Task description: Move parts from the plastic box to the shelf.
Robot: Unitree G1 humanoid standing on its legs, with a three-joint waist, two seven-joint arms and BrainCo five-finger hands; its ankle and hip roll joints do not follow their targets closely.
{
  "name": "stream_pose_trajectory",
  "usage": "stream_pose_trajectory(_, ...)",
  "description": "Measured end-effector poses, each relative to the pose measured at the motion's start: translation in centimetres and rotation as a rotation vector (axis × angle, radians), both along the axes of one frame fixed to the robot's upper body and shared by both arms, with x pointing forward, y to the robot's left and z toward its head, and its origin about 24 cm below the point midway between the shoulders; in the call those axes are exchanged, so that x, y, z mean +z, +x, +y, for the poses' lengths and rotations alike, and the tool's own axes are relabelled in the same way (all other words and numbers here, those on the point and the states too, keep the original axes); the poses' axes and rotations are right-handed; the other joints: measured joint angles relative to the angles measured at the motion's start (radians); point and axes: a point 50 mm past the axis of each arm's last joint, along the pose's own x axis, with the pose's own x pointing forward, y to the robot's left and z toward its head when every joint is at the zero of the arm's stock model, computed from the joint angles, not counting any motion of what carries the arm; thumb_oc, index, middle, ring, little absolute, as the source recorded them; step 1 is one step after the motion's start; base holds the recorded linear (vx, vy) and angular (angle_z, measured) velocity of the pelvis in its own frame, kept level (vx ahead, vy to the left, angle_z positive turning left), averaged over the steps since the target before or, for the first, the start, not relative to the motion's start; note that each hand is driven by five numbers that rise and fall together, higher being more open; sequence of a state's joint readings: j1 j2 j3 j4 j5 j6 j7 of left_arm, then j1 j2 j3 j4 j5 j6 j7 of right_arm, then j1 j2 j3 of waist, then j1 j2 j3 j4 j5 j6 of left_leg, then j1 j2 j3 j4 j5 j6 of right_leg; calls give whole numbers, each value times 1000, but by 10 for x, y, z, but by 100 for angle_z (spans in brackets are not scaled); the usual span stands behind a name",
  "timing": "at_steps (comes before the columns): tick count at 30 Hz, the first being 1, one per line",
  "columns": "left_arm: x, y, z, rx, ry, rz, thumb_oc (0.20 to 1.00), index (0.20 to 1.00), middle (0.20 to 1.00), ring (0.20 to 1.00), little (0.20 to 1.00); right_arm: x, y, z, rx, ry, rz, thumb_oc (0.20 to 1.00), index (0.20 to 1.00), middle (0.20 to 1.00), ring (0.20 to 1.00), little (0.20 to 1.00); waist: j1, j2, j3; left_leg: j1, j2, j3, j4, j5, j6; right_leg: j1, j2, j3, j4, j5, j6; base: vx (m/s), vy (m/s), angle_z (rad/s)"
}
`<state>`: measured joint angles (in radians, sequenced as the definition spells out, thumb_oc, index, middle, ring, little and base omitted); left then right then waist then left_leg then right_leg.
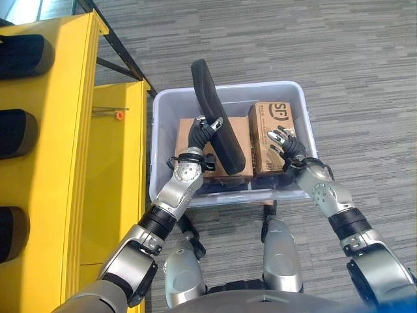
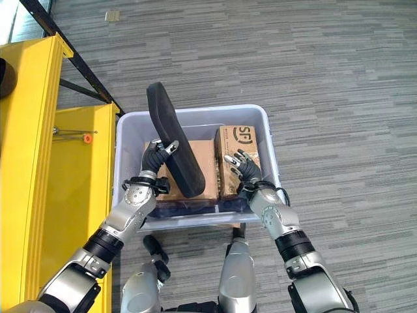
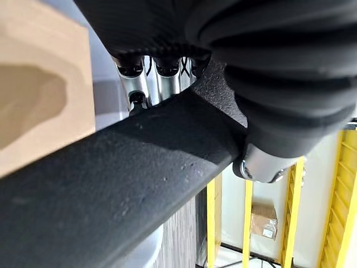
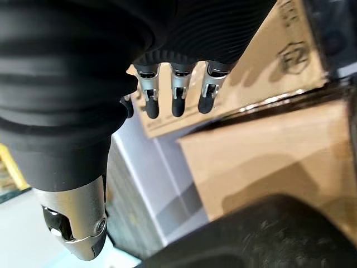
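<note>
Black padded part (image 1: 217, 117), tilted over the plastic box (image 1: 166, 104) beside the yellow shelf (image 1: 58, 130), gripped by left hand (image 1: 203, 130). Left wrist: fingers (image 3: 139, 84) partly hidden behind it. Right wrist: right hand (image 4: 173, 89) relaxed, empty, over cardboard boxes (image 4: 262, 162).

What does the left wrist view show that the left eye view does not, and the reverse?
Left wrist view alone: the left hand from close, its fingers and thumb curled round the black part, and a small carton far off between yellow posts. Left eye view alone: the plastic box whole, the shelf with dark pads, and the open right hand over a cardboard box. Both share the hand, the part and brown cardboard.
</note>
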<state>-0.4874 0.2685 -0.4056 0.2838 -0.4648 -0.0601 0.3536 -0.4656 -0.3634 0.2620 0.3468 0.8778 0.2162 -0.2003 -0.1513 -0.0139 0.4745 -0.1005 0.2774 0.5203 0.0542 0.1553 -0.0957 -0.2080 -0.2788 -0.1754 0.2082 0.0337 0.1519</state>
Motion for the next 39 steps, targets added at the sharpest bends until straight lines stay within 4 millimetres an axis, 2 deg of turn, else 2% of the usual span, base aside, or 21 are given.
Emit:
stream_pose_trajectory(4, 13, -1, 5, 3, -98, -34, 200, 200, 200, 200, 200, -13, -1, -7, -30, -51, 46, 1000, 1000, 1000, 1000, 1000, 3, 8, 2, 13, -2, 6, 0, -3, -2, 9, -2, 4, 0, 0, 1, 31, 43, -3)
stream_pose_trajectory(8, 51, -5, 15, 17, -161, -181, 200, 200, 200, 200, 200, -13, -2, -16, -102, -150, -19, 1000, 1000, 1000, 1000, 1000, 3, 42, 15, 34, -8, 6, -1, -7, 0, 29, -8, 4, 1, -2, 3, 42, 59, 1)
stream_pose_trajectory(9, 59, -5, 17, 24, -165, -203, 200, 200, 200, 200, 200, -9, -2, -19, -122, -229, -72, 1000, 1000, 1000, 1000, 1000, 1, 51, 15, 41, -10, 7, -1, -9, -1, 36, -10, 4, -1, -3, 3, 49, 100, -1)
stream_pose_trajectory(10, 68, -1, 25, 45, -161, -211, 200, 200, 200, 200, 200, 8, -3, -18, -138, -339, -199, 1000, 1000, 1000, 1000, 1000, -5, 69, 10, 52, -17, 10, -2, -18, 5, 44, -17, 7, 1, -6, 8, 42, 103, -2)
stream_pose_trajectory(12, 71, 0, 28, 67, -164, -214, 200, 200, 200, 200, 200, 27, -4, -15, -125, -394, -315, 1000, 1000, 1000, 1000, 1000, -21, 86, -1, 55, -23, 14, -2, -21, 5, 44, -23, 12, 1, -9, 12, 28, 75, -3)
stream_pose_trajectory(14, 68, 1, 27, 64, -155, -191, 200, 200, 200, 200, 200, 31, -10, -9, -93, -424, -360, 1000, 1000, 1000, 1000, 1000, -25, 97, -8, 62, -23, 17, -2, -20, 0, 45, -24, 15, 9, -12, 13, 30, 48, -5)
stream_pose_trajectory(15, 65, 1, 22, 47, -162, -163, 200, 200, 200, 200, 200, 18, -13, -12, -98, -446, -314, 1000, 1000, 1000, 1000, 1000, -24, 105, -12, 66, -23, 19, -2, -20, 0, 46, -24, 15, 11, -15, 12, 31, 38, -3)
stream_pose_trajectory(19, 60, 0, 20, 28, -193, -123, 200, 200, 200, 200, 200, -3, -19, -23, -118, -555, -257, 1000, 1000, 1000, 1000, 1000, -24, 110, -15, 68, -24, 19, -2, -20, 0, 46, -24, 16, 15, -16, 12, 0, 0, 0)
stream_pose_trajectory(23, 46, -4, 21, -2, -197, -75, 200, 200, 200, 200, 200, -1, -20, -25, -145, -571, -285, 1000, 1000, 1000, 1000, 1000, -22, 120, -21, 81, -24, 18, -4, -20, 0, 56, -25, 16, 21, -21, 11, 0, 0, 0)
stream_pose_trajectory(29, 13, -17, 23, -58, -200, 48, 200, 200, 200, 200, 200, 1, -24, -37, -207, -572, -306, 1000, 1000, 1000, 1000, 1000, -17, 169, -65, 88, -37, 8, -19, -20, 7, 54, -40, 8, 52, -48, 14, 2, 1, 7)
stream_pose_trajectory(30, 2, -24, 24, -84, -199, 82, 200, 200, 200, 200, 200, -1, -25, -41, -199, -539, -285, 1000, 1000, 1000, 1000, 1000, -11, 177, -73, 89, -36, 5, -20, -20, 7, 53, -40, 6, 59, -54, 13, -19, 1, 4)
stream_pose_trajectory(32, -2, -27, 24, -98, -200, 94, 200, 200, 200, 200, 200, -2, -25, -42, -193, -497, -269, 1000, 1000, 1000, 1000, 1000, -7, 179, -74, 89, -36, 4, -19, -19, 7, 51, -40, 6, 66, -57, 13, -8, -2, 2)
stream_pose_trajectory(33, -9, -32, 21, -157, -207, 127, 200, 200, 200, 200, 200, -9, -25, -46, -187, -334, -197, 1000, 1000, 1000, 1000, 1000, 7, 180, -76, 89, -35, -1, -19, -16, 6, 47, -42, 2, 84, -67, 10, -12, -9, 9)
stream_pose_trajectory(36, -10, -33, 18, -228, -211, 139, 200, 200, 200, 200, 200, -27, -27, -52, -183, -233, -92, 1000, 1000, 1000, 1000, 1000, 29, 182, -84, 89, -37, -10, -20, -15, 6, 42, -49, -4, 105, -86, 5, 10, 4, 11)
stream_pose_trajectory(37, -7, -36, 17, -269, -203, 134, 200, 200, 200, 200, 200, -39, -29, -58, -192, -186, -36, 1000, 1000, 1000, 1000, 1000, 46, 192, -96, 89, -39, -13, -20, -14, 7, 43, -52, -8, 111, -90, 6, 33, 18, 6)
stream_pose_trajectory(39, -2, -40, 17, -322, -194, 113, 200, 200, 200, 200, 200, -48, -31, -68, -224, -155, 8, 1000, 1000, 1000, 1000, 1000, 58, 204, -114, 89, -42, -19, -22, -14, 7, 48, -56, -13, 110, -93, 7, 43, 19, 12)
